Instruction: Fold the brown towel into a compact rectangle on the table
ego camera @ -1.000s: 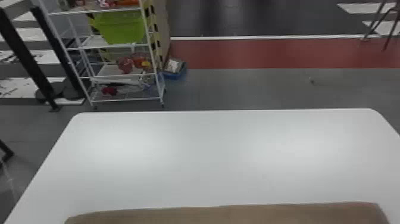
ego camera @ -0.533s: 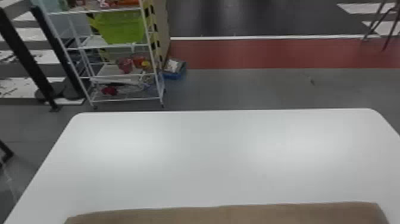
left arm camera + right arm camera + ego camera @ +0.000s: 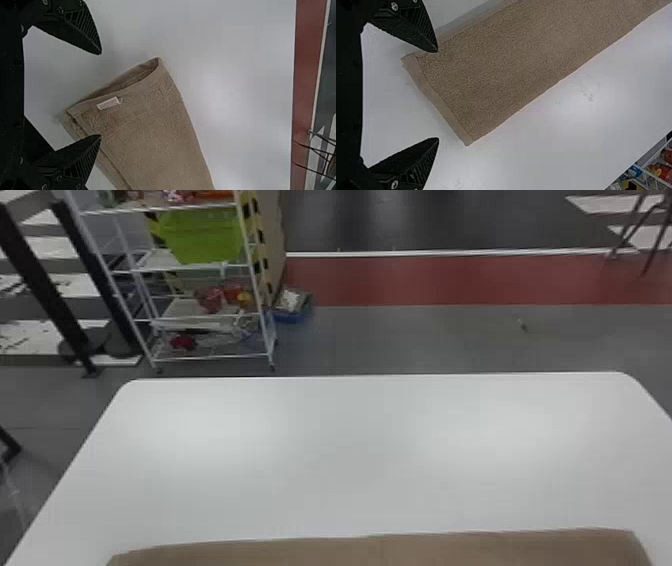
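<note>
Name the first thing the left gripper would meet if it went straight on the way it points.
Probably the brown towel, near the end with the small white label; how high the left gripper sits above it is unclear.

Towel on the table's near part, shelf behind, to the left

Brown towel, terry-textured, folded into a long, layered strip lying flat on the white surface. At one end the hemmed layers gape slightly (a small pale label sits beside this opening); the opposite end bears a smooth, nearly straight hem band.
</note>
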`<action>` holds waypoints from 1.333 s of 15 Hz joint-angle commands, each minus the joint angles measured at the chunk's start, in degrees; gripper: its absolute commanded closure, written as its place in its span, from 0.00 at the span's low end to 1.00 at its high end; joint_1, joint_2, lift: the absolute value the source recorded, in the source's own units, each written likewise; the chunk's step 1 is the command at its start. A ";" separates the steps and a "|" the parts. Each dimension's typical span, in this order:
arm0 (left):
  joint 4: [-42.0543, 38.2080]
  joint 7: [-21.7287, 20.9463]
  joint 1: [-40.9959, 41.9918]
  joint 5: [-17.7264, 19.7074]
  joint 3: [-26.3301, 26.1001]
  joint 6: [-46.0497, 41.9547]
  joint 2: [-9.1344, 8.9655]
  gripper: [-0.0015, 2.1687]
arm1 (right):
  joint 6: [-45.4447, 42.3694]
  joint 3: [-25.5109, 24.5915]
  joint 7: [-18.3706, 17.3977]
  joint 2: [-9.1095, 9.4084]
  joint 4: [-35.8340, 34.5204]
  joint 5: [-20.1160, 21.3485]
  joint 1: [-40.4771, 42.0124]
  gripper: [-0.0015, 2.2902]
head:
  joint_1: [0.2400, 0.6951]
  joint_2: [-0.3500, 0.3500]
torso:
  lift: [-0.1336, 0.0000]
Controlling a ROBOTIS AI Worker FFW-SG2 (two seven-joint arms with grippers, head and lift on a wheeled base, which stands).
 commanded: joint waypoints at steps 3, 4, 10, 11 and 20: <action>0.22 -0.66 -1.95 0.08 -1.42 5.38 -0.45 0.01 | -0.17 0.42 0.19 0.00 0.60 0.00 -0.08 0.04 | 1.00 0.56 | 0.09; 0.31 -0.66 -2.04 -2.20 -2.38 2.92 -1.24 0.01 | -0.17 0.42 0.19 0.00 0.77 0.00 -0.08 0.04 | 1.00 0.55 | 0.09; 4.18 -0.66 -5.03 -6.86 -6.69 4.50 -1.15 0.06 | -0.34 0.42 0.19 -0.18 1.21 -0.08 -0.17 0.04 | 1.00 0.49 | 0.09; 4.26 -0.66 -5.12 -6.95 -7.04 5.38 -0.98 0.07 | -0.34 0.42 0.19 -0.18 1.30 -0.08 -0.26 0.04 | 1.00 0.49 | 0.09; 7.34 -0.66 -5.38 -10.99 -12.40 5.03 0.78 0.85 | -0.70 0.59 0.19 -0.18 2.62 -0.17 -1.05 0.04 | 1.00 0.44 | 0.09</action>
